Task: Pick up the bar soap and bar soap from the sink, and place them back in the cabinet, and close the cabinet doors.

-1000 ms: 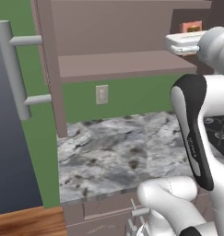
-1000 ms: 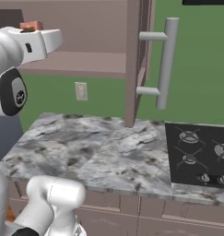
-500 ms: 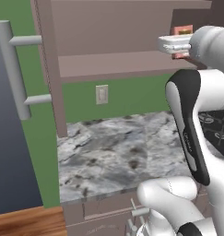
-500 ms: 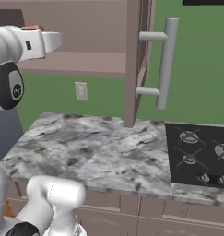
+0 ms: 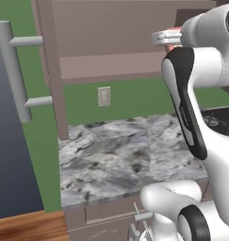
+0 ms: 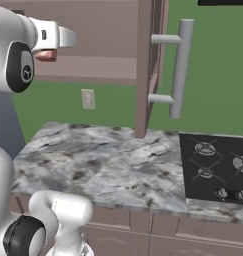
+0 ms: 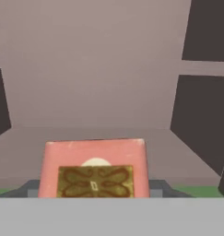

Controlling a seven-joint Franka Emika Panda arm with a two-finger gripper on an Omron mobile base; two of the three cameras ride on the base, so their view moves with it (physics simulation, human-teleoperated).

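A reddish-orange bar soap [image 7: 95,161] with a tan patterned face sits between my gripper's [image 7: 95,186] fingers, which are shut on it. In the base views the gripper [image 5: 164,37] [image 6: 60,37] is raised in front of the open cabinet [image 5: 111,61] [image 6: 98,67], level with its lower compartment, and the bar soap [image 6: 45,55] peeks out under the hand. The hand view looks straight into the cabinet [image 7: 95,60], whose floor lies just ahead of the soap. Both cabinet doors [image 5: 12,141] [image 6: 145,70] stand open. The sink is out of view.
The left door's bar handle [image 5: 14,70] and the right door's bar handle [image 6: 180,67] stick out on either side of the opening. Below is a grey marbled counter [image 5: 116,150] [image 6: 103,160] with a black stovetop [image 6: 215,167] at its right.
The hand, still shut on the bar soap, has moved a little further toward the cabinet opening. Doors and base have stayed put.
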